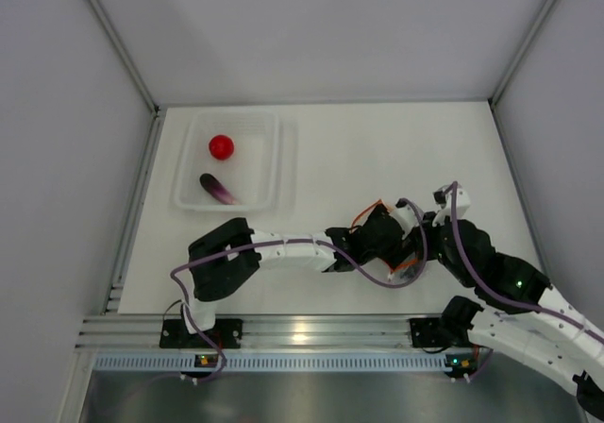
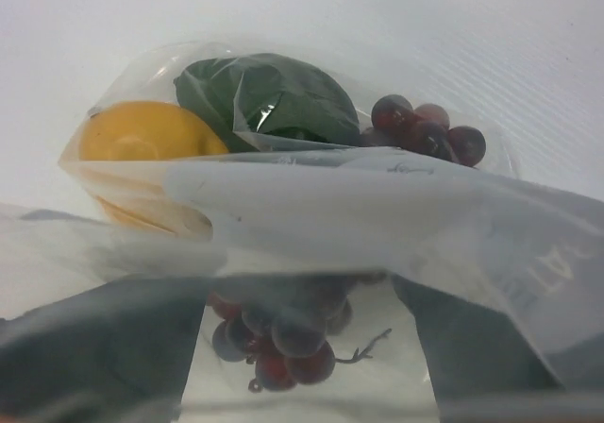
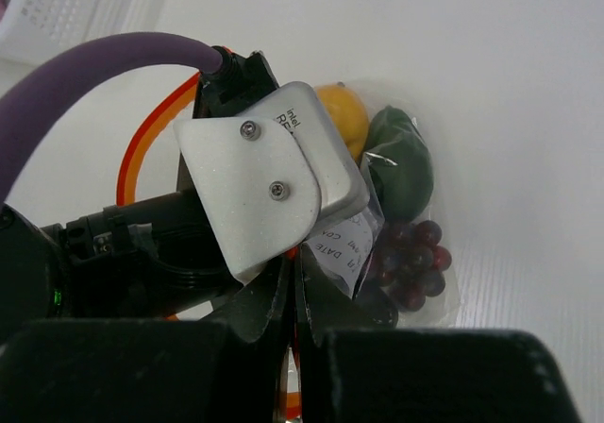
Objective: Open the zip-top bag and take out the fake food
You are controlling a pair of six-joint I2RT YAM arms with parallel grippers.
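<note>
The zip-top bag (image 2: pixel 377 206) lies between both grippers at the table's front right. It holds a yellow lemon (image 2: pixel 142 135), a dark green oval (image 2: pixel 274 97) and a purple grape bunch (image 2: pixel 429 130). My left gripper (image 2: pixel 302 296) is open. Its fingers (image 2: pixel 94 347) show through the plastic on either side of the grapes. My right gripper (image 3: pixel 294 281) is shut on the bag's clear plastic edge, beside the white label (image 3: pixel 344 248). A red tomato (image 1: pixel 221 146) and a purple eggplant (image 1: pixel 218 189) lie in the tray.
The rigid clear tray (image 1: pixel 274 159) stands at the back left of the white table. Grey walls close in the left, right and back. An aluminium rail (image 1: pixel 302 330) runs along the near edge by the arm bases.
</note>
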